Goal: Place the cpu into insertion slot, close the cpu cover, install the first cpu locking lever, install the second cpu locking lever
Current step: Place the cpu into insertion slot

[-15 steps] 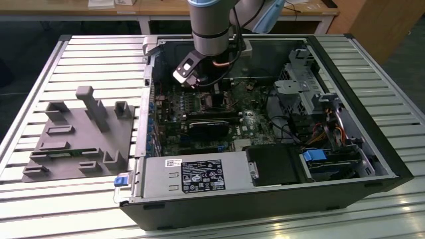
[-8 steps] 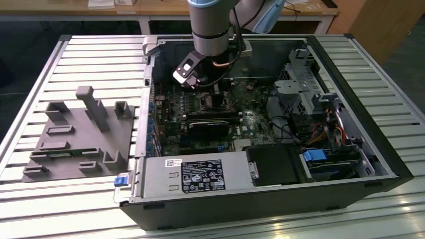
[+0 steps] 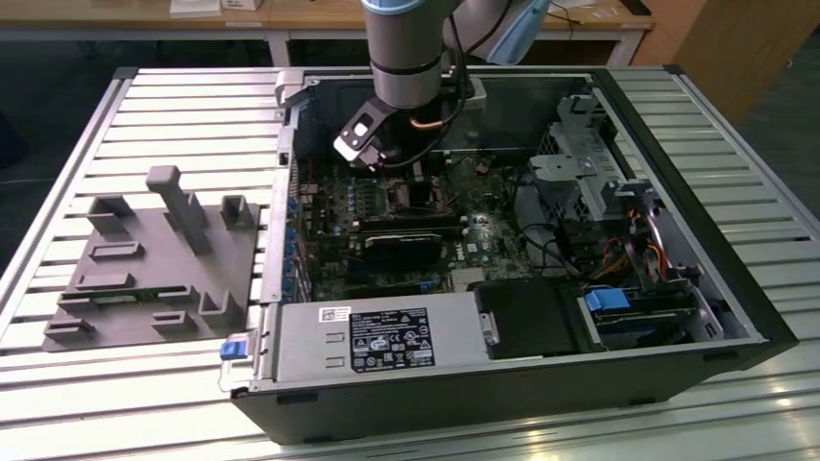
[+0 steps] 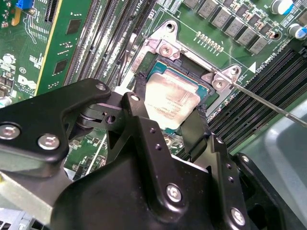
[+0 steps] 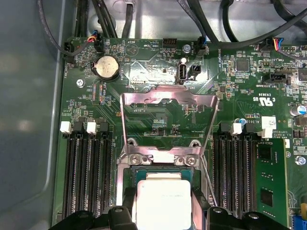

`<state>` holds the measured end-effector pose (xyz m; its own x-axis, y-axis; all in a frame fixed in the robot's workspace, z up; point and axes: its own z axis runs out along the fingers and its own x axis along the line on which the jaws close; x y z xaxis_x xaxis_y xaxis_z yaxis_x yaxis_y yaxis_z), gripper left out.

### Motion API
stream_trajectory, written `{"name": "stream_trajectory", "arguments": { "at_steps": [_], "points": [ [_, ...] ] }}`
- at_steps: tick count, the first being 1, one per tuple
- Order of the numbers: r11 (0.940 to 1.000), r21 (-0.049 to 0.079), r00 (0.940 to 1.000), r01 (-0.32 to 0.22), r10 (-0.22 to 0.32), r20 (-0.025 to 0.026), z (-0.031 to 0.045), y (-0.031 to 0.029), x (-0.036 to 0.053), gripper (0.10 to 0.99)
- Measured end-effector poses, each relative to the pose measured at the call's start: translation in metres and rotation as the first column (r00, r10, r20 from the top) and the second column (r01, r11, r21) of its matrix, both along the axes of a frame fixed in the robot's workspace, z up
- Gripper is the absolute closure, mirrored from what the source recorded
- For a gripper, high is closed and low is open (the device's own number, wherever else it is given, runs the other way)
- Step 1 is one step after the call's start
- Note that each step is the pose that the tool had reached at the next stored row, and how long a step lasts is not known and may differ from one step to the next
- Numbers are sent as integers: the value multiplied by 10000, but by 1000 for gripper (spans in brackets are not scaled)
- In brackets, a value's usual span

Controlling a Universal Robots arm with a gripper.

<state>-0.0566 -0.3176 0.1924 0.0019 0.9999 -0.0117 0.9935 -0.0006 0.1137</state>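
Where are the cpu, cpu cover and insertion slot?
cpu [image 5: 162, 203]: first wrist view, metal top.
cpu cover [image 5: 168, 97]: first wrist view, frame bar opposite the hinge.
insertion slot [image 4: 165, 48]: second wrist view, silver rim corner.

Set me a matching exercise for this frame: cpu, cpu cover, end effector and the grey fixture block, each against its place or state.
1 cpu
2 cpu cover
3 end effector
4 grey fixture block

A swung up, open
B outside the computer case, on the exterior view's left
C silver top up, at the insertion slot
D down inside the case, over the cpu

Pairs: 1-C, 2-A, 3-D, 4-B
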Motion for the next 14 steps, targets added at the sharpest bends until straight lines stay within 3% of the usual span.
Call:
{"name": "stream_trajectory", "arguments": {
  "at_steps": [9,10,14],
  "points": [
    [10000,1,10000,0,0,0,-1,0,-1,537],
    [10000,1,10000,0,0,0,-1,0,-1,475],
    [10000,19,10000,1,-1,-1,0,0,-2,475]
  ]
}}
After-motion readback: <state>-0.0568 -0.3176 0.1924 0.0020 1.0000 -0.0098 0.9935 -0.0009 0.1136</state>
